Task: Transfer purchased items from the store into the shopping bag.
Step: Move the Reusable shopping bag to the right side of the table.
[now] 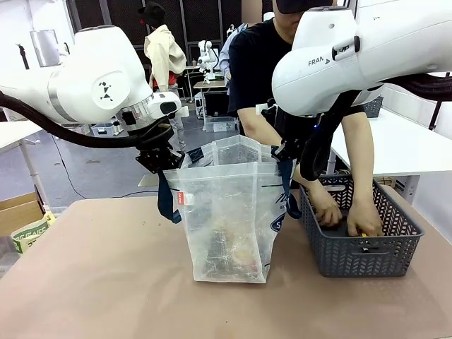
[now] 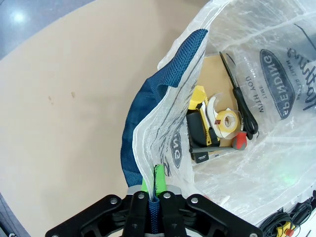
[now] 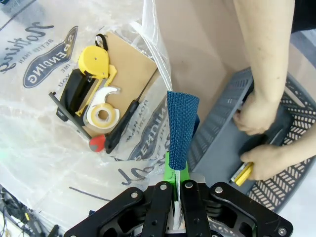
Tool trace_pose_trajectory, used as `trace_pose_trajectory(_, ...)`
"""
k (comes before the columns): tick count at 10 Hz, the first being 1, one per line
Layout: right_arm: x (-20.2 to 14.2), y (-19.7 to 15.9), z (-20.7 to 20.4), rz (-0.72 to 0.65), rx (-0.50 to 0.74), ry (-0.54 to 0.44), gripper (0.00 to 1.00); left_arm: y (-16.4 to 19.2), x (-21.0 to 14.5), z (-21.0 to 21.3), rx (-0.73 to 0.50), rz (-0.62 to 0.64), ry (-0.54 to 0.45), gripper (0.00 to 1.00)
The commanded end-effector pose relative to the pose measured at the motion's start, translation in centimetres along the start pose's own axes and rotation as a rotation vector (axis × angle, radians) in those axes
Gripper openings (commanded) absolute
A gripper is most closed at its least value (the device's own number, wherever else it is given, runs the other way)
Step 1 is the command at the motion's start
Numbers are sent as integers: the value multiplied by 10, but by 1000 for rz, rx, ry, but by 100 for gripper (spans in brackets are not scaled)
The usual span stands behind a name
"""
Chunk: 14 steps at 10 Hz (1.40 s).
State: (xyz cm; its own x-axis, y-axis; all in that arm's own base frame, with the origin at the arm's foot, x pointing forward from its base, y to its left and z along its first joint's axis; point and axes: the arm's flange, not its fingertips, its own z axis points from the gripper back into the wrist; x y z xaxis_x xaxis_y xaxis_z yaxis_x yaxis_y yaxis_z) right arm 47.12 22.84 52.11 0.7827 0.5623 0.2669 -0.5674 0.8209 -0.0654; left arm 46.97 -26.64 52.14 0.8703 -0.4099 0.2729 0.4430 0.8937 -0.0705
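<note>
The shopping bag (image 1: 229, 212) stands upright and open mid-table. My left gripper (image 1: 164, 164) is shut on its left navy handle strap (image 2: 148, 103), and my right gripper (image 1: 284, 152) is shut on the right strap (image 3: 181, 123). In the wrist views each strap runs between my closed green pads, left gripper (image 2: 152, 185) and right gripper (image 3: 177, 170). Purchased items lie at the bag's bottom: a yellow tool (image 3: 95, 61), a tape dispenser (image 3: 102, 112), a red-and-black-handled tool (image 3: 118, 131) and a black-handled screwdriver (image 2: 242, 103). The person's hand (image 3: 269, 163) holds a yellow item (image 3: 243, 174) inside the grey basket.
A dark grey mesh basket (image 1: 364, 258) sits right of the bag, with both of the person's hands (image 1: 367, 222) inside it. A cardboard box (image 1: 18, 212) and a green-white pack (image 1: 28, 234) lie past the table's left edge. Bare tan tabletop (image 1: 99, 282) lies in front.
</note>
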Motion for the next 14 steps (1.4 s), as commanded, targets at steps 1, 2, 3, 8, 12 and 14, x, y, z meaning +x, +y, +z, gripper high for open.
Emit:
trace_pose_trajectory(1, 0, 0, -1, -5, 1, 1, 0, 0, 0, 0, 1, 8, -1, 0)
trace_pose_trajectory(2, 0, 0, -1, -5, 1, 1, 0, 0, 0, 0, 1, 8, -1, 0)
trace_pose_trajectory(3, 0, 0, -1, -5, 1, 1, 0, 0, 0, 0, 1, 8, -1, 0)
trace_pose_trajectory(8, 0, 0, -1, -5, 1, 1, 0, 0, 0, 0, 1, 8, -1, 0)
trace_pose_trajectory(12, 0, 0, -1, -5, 1, 1, 0, 0, 0, 0, 1, 8, -1, 0)
trace_pose_trajectory(14, 0, 0, -1, -5, 1, 1, 0, 0, 0, 0, 1, 8, -1, 0)
